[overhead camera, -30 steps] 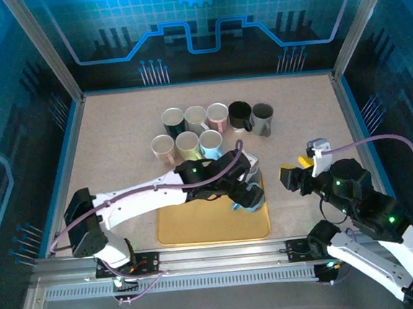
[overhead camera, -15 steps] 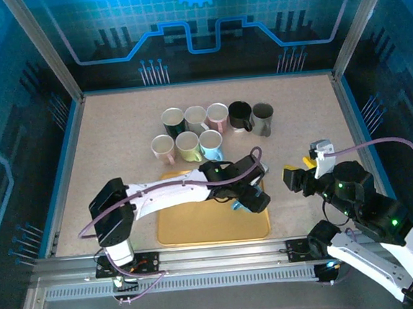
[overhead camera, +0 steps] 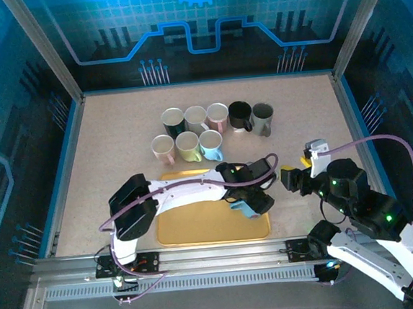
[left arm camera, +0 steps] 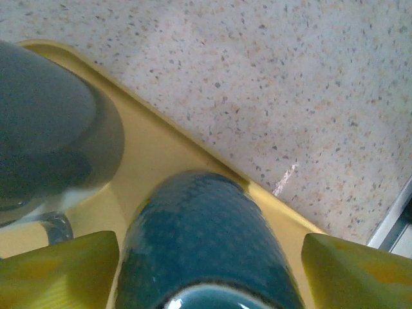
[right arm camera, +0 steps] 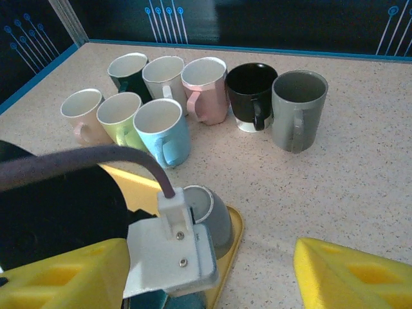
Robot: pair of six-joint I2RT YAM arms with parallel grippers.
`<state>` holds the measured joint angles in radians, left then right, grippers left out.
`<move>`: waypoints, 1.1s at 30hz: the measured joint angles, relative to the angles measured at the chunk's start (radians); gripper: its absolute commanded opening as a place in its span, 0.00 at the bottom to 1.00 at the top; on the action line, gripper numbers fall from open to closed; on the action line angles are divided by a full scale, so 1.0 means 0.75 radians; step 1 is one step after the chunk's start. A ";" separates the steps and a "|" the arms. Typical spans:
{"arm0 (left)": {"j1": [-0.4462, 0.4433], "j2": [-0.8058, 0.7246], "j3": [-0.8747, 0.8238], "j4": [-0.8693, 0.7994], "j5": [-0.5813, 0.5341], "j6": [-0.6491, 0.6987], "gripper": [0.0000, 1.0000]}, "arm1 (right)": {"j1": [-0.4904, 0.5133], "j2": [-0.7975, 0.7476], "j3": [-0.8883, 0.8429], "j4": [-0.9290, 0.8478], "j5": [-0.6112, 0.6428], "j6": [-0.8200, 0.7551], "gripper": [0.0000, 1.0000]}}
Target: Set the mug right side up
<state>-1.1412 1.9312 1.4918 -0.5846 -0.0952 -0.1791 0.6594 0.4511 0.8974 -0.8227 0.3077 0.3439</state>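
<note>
Left gripper closing on its load so it can be rotated | yellow tray: underneath | right gripper: jaws apart, empty, clear beside tray | grey mug: on tray, seemingly base-up | teal mug: between left jaws over tray's near-right corner, rim toward wrist.

You see eight upright mugs on the speckled counter: dark green, white, pink, black and grey behind; beige, pale green and light blue in front. The yellow tray lies near the front row.
</note>
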 measured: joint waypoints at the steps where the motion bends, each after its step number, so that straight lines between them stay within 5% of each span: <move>1: -0.001 0.005 0.000 -0.003 0.004 0.001 0.73 | 0.000 0.001 0.000 0.001 0.000 -0.002 0.69; 8: -0.001 0.056 0.031 -0.018 0.014 0.011 0.72 | 0.000 0.006 0.000 0.002 0.000 -0.007 0.69; 15: -0.001 0.061 0.044 -0.016 0.007 0.048 0.45 | 0.000 0.025 -0.002 0.017 0.000 -0.013 0.69; 23: -0.001 0.033 0.031 -0.045 0.008 0.053 0.30 | 0.000 0.021 -0.002 0.015 0.000 -0.016 0.68; 33: -0.001 -0.445 -0.140 -0.012 0.008 0.000 0.21 | 0.000 -0.001 0.035 -0.022 -0.017 -0.011 0.68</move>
<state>-1.1419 1.5978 1.3869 -0.5938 -0.0895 -0.1791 0.6594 0.4507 0.9234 -0.8394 0.2951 0.3359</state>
